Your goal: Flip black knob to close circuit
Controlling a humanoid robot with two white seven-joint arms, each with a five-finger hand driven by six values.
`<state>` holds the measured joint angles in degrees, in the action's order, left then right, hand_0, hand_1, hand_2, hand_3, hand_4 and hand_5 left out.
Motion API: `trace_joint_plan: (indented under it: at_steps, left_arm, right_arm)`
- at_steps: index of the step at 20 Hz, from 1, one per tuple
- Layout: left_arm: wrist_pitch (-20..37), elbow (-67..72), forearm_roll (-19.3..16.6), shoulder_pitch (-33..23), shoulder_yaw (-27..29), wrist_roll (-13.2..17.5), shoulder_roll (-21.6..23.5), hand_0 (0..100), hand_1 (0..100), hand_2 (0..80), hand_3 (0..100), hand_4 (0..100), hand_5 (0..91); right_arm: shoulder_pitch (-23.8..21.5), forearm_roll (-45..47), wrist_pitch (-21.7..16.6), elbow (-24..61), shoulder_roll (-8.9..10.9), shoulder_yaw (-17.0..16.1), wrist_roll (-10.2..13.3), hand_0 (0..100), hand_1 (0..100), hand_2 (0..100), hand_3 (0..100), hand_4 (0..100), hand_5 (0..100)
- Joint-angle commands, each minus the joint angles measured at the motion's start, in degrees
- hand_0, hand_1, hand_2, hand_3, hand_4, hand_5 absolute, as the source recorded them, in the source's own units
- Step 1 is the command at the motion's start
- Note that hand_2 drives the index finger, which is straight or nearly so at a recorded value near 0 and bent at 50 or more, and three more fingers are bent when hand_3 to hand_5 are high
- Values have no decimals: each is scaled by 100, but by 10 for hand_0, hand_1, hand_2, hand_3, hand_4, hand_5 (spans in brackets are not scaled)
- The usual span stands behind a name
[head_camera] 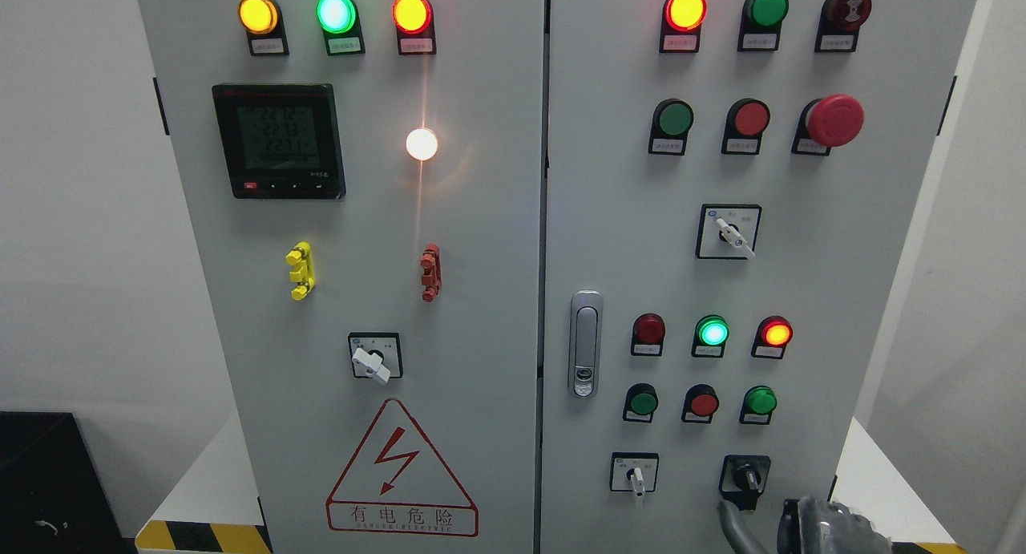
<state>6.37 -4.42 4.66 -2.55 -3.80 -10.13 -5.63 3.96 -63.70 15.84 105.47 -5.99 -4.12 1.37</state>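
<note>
I am facing a grey two-door control cabinet [481, 241] that fills most of my view. The black knob [750, 479] sits low on the right door, in the bottom row, to the right of a small white-handled selector switch [636, 480]. Its pointer stands roughly upright.

My right hand [830, 530] comes in at the bottom edge on the right, just below and slightly right of the knob. One dark finger [733, 526] reaches up toward the knob's lower edge, very near it, but I cannot tell whether it touches. The rest of the hand is cut off by the frame, so I cannot tell how wide the fingers are set; they hold nothing that I can see.

Above the knob there are two rows of three small round lamps and buttons, with a lit green lamp [712, 331] and a lit orange-red lamp [776, 333] in the upper row. Higher up are another white-handled selector [731, 233] and a large red mushroom button [834, 120]. A metal door latch [585, 344] sits at the right door's left edge.

On the left door I see a digital meter [279, 141], a bright white lamp [422, 143], and a red electrical hazard triangle [401, 474] near the bottom.
</note>
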Motion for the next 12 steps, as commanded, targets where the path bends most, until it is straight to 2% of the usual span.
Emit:
trace_joint_plan:
  at_steps: [1,6,11,12]
  left_arm:
    - [4,-7,0,0,-7,2,0,120,556,0,0,0,0]
    - [4,-7,0,0,-7,11,0,120,556,0,0,0,0]
    - [4,2,0,0,2,2,0,120,556,0,0,0,0]
    - [4,2,0,0,2,11,0,120,556,0,0,0,0]
  right_arm:
    - [-465,1462,-37,623,-130,376,354,0,0,820,1000,936,914]
    - [-967,3203,-90,1063,-130,702,890,0,0,741,991,880,817]
    - [-1617,4574,-204,1432,-104,869,1154,0,0,651,899,828,750]
    - [-1722,4742,-361,1432,-104,895,1260,0,0,637,892,813,743]
